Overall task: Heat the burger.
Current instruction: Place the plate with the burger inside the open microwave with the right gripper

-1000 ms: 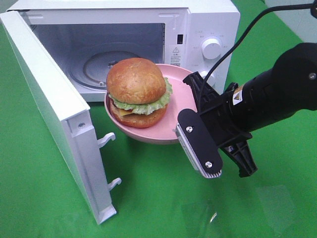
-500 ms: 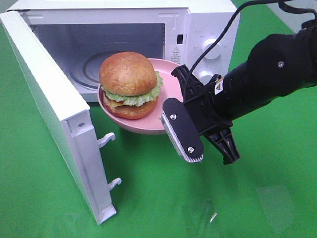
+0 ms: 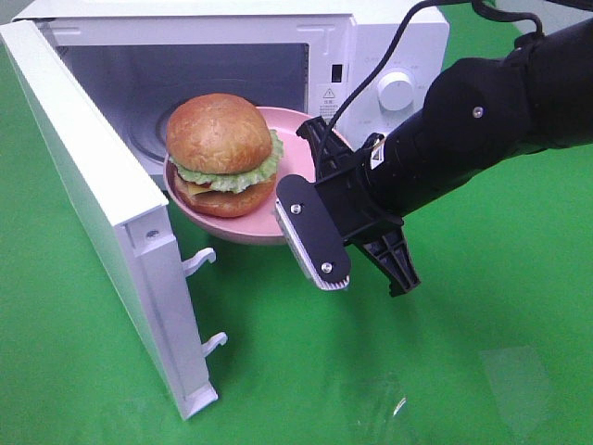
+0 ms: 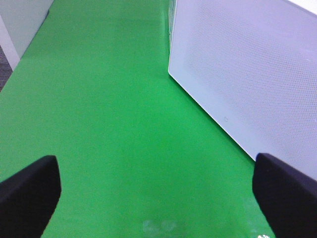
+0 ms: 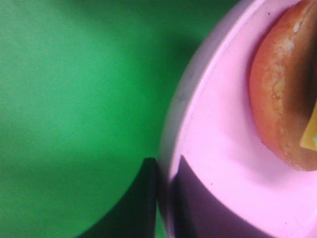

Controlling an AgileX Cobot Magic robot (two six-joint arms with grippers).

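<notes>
The burger (image 3: pixel 220 144), with a golden-brown bun, lettuce and cheese, sits on a pink plate (image 3: pixel 289 134). My right gripper (image 3: pixel 310 190) is shut on the plate's near right rim and holds it in the air at the mouth of the open microwave (image 3: pixel 389 46). Up close in the right wrist view, the plate's rim (image 5: pixel 198 124) runs between the dark fingers of the right gripper (image 5: pixel 166 198), with the burger's bottom bun (image 5: pixel 282 99) beside them. My left gripper (image 4: pixel 158 198) is open above the green cloth, holds nothing, and is outside the exterior view.
The microwave's door (image 3: pixel 93 213) stands swung open to the left, its latch hooks (image 3: pixel 199 264) pointing at the plate. A glass turntable (image 3: pixel 162 130) lies inside the cavity. In the left wrist view the door's white perforated face (image 4: pixel 247 74) is close by. Green cloth (image 3: pixel 306 371) covers the table.
The right gripper has carried the plate and burger leftwards and further back, up to the microwave's opening. The left gripper has not moved.
</notes>
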